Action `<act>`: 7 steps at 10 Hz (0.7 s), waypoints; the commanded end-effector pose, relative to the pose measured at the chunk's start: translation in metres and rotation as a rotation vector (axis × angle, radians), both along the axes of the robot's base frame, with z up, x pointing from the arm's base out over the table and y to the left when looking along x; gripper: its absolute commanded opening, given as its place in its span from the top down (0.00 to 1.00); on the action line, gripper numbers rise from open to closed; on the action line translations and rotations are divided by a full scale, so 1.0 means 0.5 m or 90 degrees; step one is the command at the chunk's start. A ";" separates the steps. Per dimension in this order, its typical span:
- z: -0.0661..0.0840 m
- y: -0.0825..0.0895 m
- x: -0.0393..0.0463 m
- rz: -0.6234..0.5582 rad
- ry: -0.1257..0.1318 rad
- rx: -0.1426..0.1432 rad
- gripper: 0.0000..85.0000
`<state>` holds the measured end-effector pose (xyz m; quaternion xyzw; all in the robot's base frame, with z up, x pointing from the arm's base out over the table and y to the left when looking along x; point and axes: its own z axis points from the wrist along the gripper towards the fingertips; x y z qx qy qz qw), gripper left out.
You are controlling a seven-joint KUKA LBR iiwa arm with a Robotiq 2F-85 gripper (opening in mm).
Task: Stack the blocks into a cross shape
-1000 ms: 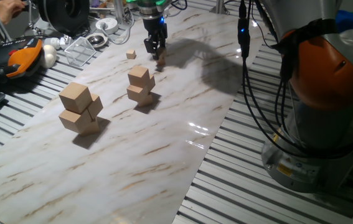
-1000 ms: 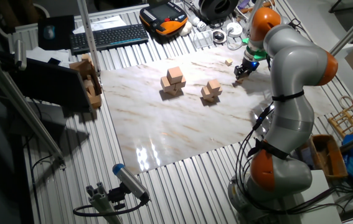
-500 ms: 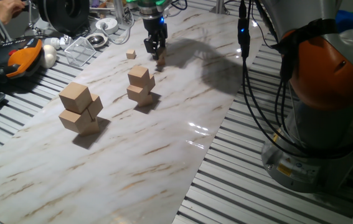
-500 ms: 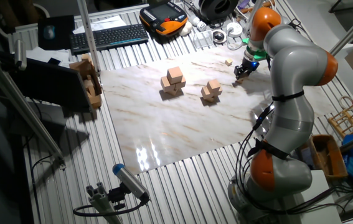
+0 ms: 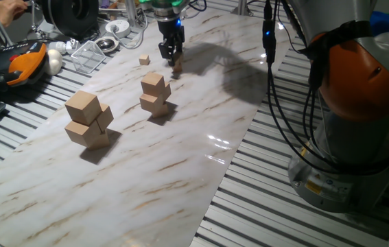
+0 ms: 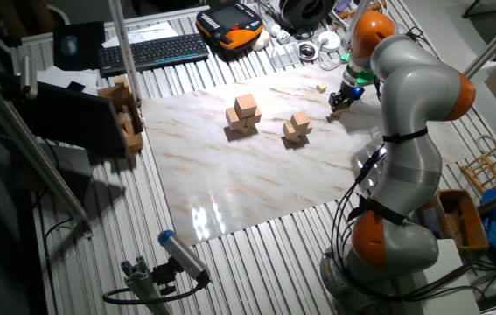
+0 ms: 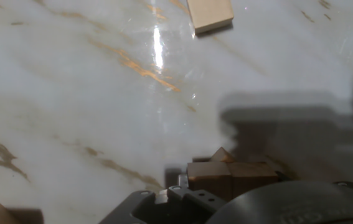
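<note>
Hovering low at the far end of the counter (image 5: 180, 158), the claw (image 5: 172, 57) sits right over a small cluster of tiny blocks (image 7: 229, 174). It is clenched on one of them; the hand view shows the cubes just ahead of the claw's body. A lone tiny block (image 5: 144, 60) lies apart, nearer the counter's far left edge. The step seems to be setting a cube on the little pile. Doing it well would mean squaring the cube over the pile's centre, easing straight down, and releasing without nudging the lower cubes. The medium stack (image 5: 154, 94) and large stack (image 5: 88, 120) are not involved.
</note>
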<state>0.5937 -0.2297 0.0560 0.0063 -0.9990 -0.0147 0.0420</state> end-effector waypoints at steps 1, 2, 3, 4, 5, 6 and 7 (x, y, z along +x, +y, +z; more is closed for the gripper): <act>0.000 0.000 0.000 -0.001 -0.001 0.000 0.60; 0.000 0.000 0.000 -0.001 -0.001 0.001 0.40; 0.001 -0.001 -0.001 -0.002 0.000 0.002 0.40; 0.001 -0.001 -0.001 -0.002 0.002 0.004 0.40; 0.001 -0.002 -0.001 -0.002 0.002 0.004 0.40; 0.002 -0.002 0.000 -0.002 0.002 0.003 0.40; 0.002 -0.002 0.000 -0.002 0.002 0.003 0.40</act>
